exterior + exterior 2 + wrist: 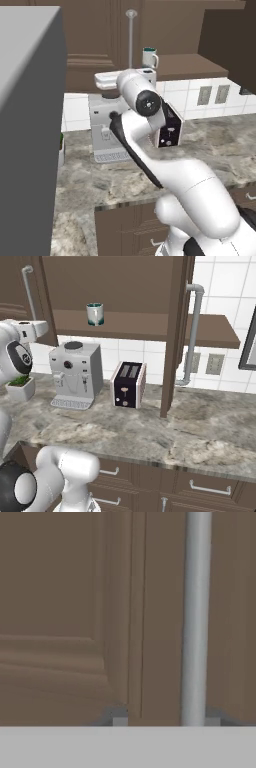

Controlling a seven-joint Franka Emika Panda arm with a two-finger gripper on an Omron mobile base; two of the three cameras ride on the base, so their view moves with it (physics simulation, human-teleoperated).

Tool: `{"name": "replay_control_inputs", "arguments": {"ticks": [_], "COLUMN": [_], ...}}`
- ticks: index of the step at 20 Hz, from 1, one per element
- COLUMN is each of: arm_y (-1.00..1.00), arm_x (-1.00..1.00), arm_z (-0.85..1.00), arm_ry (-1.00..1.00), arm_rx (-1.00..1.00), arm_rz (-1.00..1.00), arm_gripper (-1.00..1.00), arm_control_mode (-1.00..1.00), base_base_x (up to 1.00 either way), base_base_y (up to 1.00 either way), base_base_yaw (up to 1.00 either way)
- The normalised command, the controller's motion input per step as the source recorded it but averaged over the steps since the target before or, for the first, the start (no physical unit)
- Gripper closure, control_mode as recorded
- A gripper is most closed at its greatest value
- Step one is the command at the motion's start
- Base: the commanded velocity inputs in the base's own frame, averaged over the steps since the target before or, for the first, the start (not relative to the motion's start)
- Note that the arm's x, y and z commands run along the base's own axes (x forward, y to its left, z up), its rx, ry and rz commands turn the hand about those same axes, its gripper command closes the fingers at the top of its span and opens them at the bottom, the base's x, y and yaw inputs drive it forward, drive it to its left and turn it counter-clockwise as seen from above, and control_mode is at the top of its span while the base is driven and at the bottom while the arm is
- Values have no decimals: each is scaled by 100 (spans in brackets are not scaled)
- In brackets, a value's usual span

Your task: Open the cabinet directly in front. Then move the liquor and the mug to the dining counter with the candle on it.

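Observation:
The dark brown cabinet (pixel 125 286) has its right door (pixel 174 331) swung out edge-on, with its bar handle (pixel 193 331) facing right. Its left door (pixel 95 35) is partly open. The white mug (pixel 95 314) with a teal rim stands on the open shelf, just right of the left door's handle (pixel 131 37). My gripper (pixel 166 720) is open right in front of the left door. That handle (pixel 197 617) runs up between the tips, nearer the right fingertip (pixel 212 720). The hand (pixel 31 329) hangs level with the shelf's left end. The liquor, the candle and the dining counter are out of view.
Below the cabinet, a marbled counter (pixel 150 431) carries a grey coffee machine (pixel 73 374), a dark toaster (pixel 129 384) and a small potted plant (pixel 21 387). A tall grey block (pixel 27 125) rises at the left. Drawers (pixel 200 486) run under the counter's front edge.

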Motion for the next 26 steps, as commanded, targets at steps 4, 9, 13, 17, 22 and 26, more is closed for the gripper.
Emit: {"name": "replay_control_inputs", "arguments": {"ticks": [4,9,13,17,22,26], "arm_y": [100,100,100,100,89,12], "arm_x": [-74,-69,-60,-61,-9,-15], "arm_z": [0,0,0,0,0,0], "arm_ry": [-4,-1,0,0,2,0], "arm_rx": [-4,-7,-8,-10,-15,-1], "arm_rz": [0,0,0,-2,-6,-1], "arm_gripper": [100,100,100,100,-100,-100], "arm_control_mode": [-100,-100,-100,-100,-100,-100], "base_base_x": [0,0,0,0,0,0], "base_base_y": [0,0,0,0,0,0], "base_base_yaw": [0,0,0,0,0,0]}}
